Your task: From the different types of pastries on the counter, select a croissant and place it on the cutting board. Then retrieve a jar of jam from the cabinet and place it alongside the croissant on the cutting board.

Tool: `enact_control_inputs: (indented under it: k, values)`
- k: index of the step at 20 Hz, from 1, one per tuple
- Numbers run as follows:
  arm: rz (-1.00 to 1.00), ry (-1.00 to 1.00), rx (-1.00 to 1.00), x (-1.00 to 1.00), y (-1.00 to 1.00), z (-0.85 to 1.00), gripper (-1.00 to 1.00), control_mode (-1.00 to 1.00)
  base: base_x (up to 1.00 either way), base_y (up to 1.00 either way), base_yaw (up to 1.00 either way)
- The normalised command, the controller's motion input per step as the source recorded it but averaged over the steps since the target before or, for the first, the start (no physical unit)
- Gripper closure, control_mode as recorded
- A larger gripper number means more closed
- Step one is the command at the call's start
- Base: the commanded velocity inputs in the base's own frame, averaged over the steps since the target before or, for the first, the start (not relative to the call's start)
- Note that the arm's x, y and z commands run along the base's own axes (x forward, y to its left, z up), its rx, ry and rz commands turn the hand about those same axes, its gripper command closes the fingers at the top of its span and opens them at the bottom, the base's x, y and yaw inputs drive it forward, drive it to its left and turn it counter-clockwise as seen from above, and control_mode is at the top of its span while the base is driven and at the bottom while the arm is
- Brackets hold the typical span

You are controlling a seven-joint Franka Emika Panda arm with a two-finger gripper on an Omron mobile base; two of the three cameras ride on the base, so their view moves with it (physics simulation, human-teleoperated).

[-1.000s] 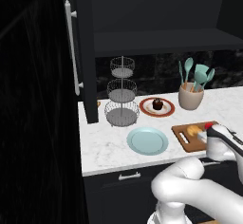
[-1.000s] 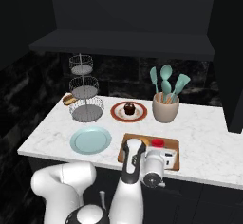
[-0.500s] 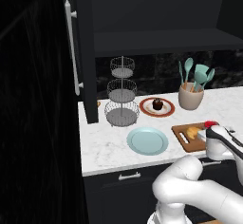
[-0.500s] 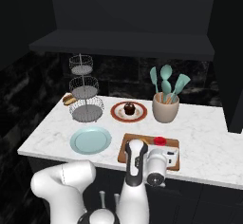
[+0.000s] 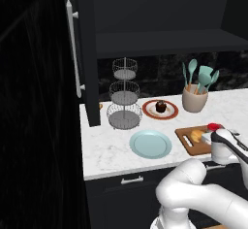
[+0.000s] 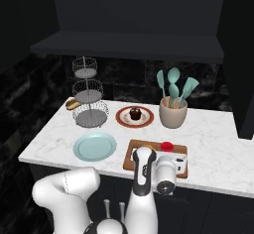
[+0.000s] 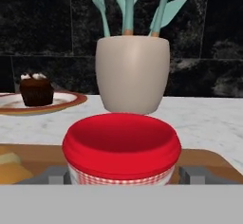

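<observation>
The jar of jam (image 7: 121,147), red-lidded with a checked band, sits low over the brown cutting board (image 6: 133,153) at its far end, also seen as the jar (image 5: 214,126) and jar (image 6: 167,146). My gripper (image 7: 121,175) reaches in from the counter's front edge, and its grey fingertips (image 7: 53,174) press against the jar's two sides. The golden croissant (image 5: 196,135) lies on the cutting board (image 5: 186,140) just left of the jar; its edge shows as the croissant (image 7: 10,168). The dark chocolate pastry (image 6: 135,113) rests on a red-rimmed plate. The open black cabinet (image 5: 87,53) has its door swung out.
A beige utensil crock (image 6: 173,111) with teal tools stands just behind the board. A light-blue plate (image 6: 95,146) lies left of the board. A three-tier wire stand (image 6: 89,96) is at the back left, with another pastry (image 6: 72,103) beside it.
Almost nothing has moved; the hand has sunk very slightly at the board with the jar between its fingers.
</observation>
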Motion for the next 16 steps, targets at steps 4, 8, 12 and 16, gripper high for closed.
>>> enact_control_inputs:
  k: [4,8,12,16]
  values:
    - [0.01,0.0,0.0,0.0,-0.07,-0.23,-1.0,-1.0,0.0,0.0,0.0]
    - [0.0,-0.01,-0.01,-0.08,-0.11,-0.01,-1.0,-1.0,0.0,0.0,0.0]
    - [0.0,-0.12,-0.03,-0.42,-0.09,0.28,-1.0,-1.0,0.0,0.0,0.0]
    - [0.0,-0.08,-0.01,-0.69,-0.24,0.1,-1.0,-1.0,0.0,0.0,0.0]
